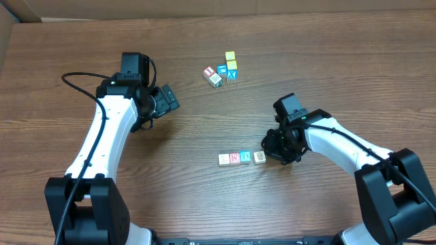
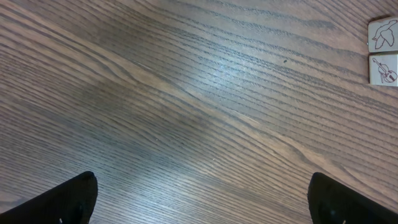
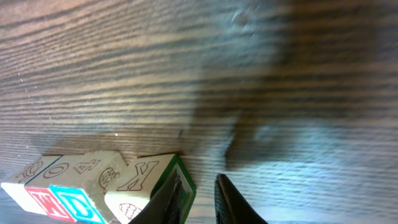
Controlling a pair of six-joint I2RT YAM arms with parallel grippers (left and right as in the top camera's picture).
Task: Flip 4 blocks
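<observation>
Row of 4 blocks beside right gripper, barely parted, gripping nothing; left gripper wide, empty. Flips done or left: cannot tell.

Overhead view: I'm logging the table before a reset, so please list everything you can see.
Blocks in a row: four; cream, red, blue, tan; mid-table.
Yellow cubes: two; yellow; far cluster.
Blue cubes: two; blue, one marked X; far cluster.
Red-topped cube: one; red; cluster's left edge.
Green-and-white cube: one; beside the red-topped one.
Table: one; brown wood.
Left gripper: one; black; open, over bare wood left of the cluster.
Right gripper: one; black; at the row's tan end.
</observation>
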